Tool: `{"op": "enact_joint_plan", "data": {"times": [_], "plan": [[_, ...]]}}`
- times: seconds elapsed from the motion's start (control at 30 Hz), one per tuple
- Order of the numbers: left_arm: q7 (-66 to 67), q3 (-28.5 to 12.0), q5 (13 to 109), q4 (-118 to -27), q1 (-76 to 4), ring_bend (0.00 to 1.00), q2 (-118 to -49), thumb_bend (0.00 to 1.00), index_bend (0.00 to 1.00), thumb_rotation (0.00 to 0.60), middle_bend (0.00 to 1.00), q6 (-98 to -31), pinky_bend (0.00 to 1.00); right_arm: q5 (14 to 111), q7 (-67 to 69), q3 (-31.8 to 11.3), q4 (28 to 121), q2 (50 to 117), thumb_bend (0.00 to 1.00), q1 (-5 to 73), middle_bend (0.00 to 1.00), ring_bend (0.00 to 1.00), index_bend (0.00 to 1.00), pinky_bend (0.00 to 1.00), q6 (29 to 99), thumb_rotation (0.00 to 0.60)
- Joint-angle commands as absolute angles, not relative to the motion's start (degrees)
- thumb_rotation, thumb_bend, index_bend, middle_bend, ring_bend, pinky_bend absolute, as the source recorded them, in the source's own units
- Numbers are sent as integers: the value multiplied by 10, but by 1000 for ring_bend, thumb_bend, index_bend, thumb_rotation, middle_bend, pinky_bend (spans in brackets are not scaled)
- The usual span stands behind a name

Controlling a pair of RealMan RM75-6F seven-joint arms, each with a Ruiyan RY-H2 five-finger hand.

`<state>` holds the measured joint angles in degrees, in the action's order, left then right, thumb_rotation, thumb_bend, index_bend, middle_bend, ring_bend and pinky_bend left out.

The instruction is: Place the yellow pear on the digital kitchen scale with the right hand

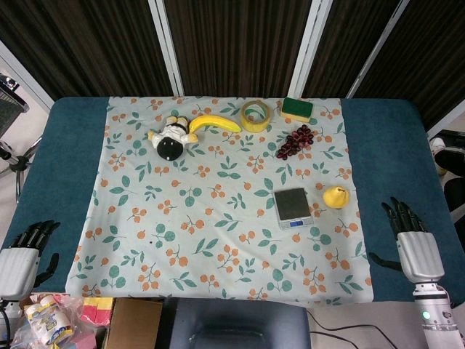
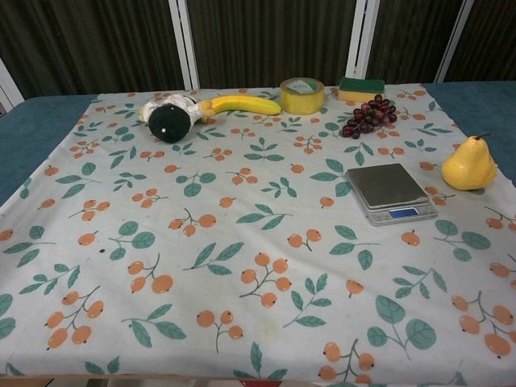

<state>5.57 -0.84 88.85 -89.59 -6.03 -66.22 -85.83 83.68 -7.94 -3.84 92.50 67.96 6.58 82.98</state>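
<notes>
The yellow pear (image 1: 336,196) (image 2: 468,165) stands upright on the patterned cloth, just right of the digital kitchen scale (image 1: 292,206) (image 2: 389,192). The scale's steel plate is bare. My right hand (image 1: 411,236) hovers over the table's right front edge, fingers apart and holding nothing, well below and right of the pear. At the left front edge hovers my left hand (image 1: 26,251), also open and holding nothing. Neither hand shows in the chest view.
Along the far side of the cloth lie a black and white plush toy (image 1: 171,140), a banana (image 1: 214,123), a roll of yellow tape (image 1: 256,115), a green sponge (image 1: 298,109) and dark grapes (image 1: 296,141). A cardboard box (image 1: 134,323) and a bag sit below the table's front edge.
</notes>
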Motion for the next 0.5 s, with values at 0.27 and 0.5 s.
{"op": "enact_joint_plan", "data": {"times": [0.27,0.5], "plan": [[60,0,887,-916,-57,145,-649,450,181,600,156,-852,323,782,-47,-74,913,682,204,91,0,0,0,283,787,600],[52,5,893,-918,-53,144,-644,447,190,600,156,-853,324,729,-1,-116,826,724,212,153,0,12,8,283,694,600]]}}
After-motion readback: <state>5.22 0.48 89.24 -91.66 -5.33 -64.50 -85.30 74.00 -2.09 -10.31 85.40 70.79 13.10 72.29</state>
